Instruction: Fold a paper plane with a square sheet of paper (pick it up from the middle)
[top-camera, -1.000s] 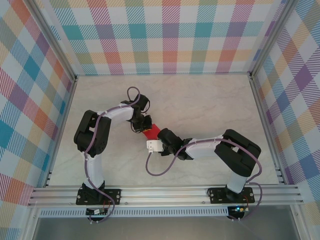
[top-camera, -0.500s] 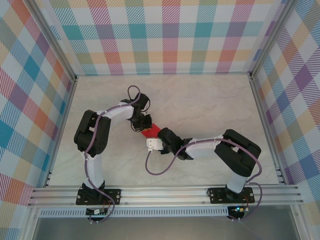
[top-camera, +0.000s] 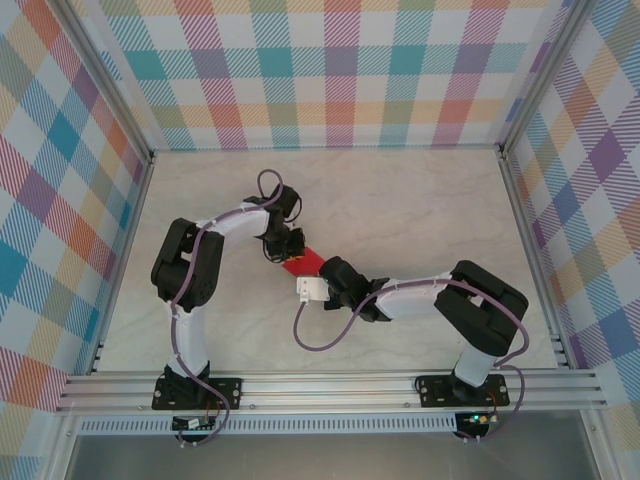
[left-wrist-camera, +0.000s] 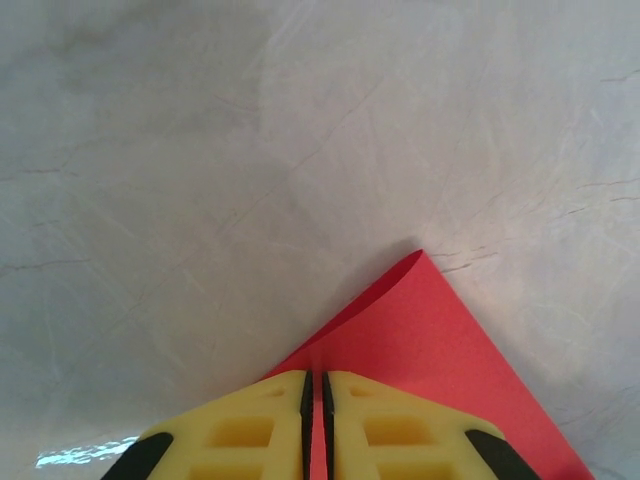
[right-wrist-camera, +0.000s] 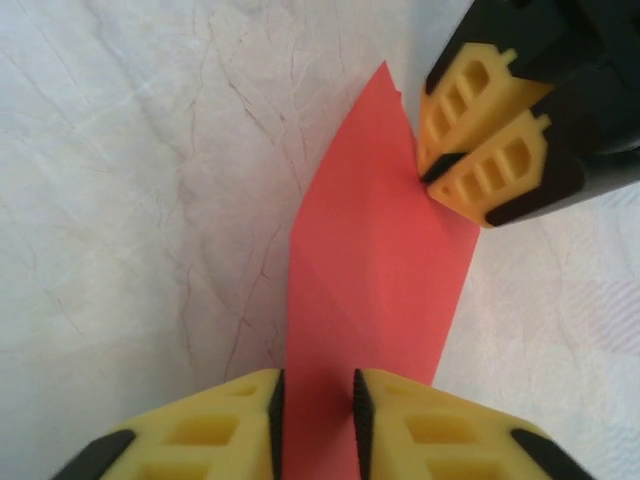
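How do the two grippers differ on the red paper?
The left gripper is pinched shut on the red paper; the right gripper has its jaws apart, paper between them. The left gripper is at the far end, the right gripper at the near end. Both are yellow-fingered.

The right arm's black elbow block slid a little to the right and toward the near rail of the pale marbled worktop. Its forearm stretched out flatter. The right tool crept slightly up along the folded bright red sheet of paper. The purple cable loop beneath its wrist swung right. The left arm's black upper link leaned slightly right.
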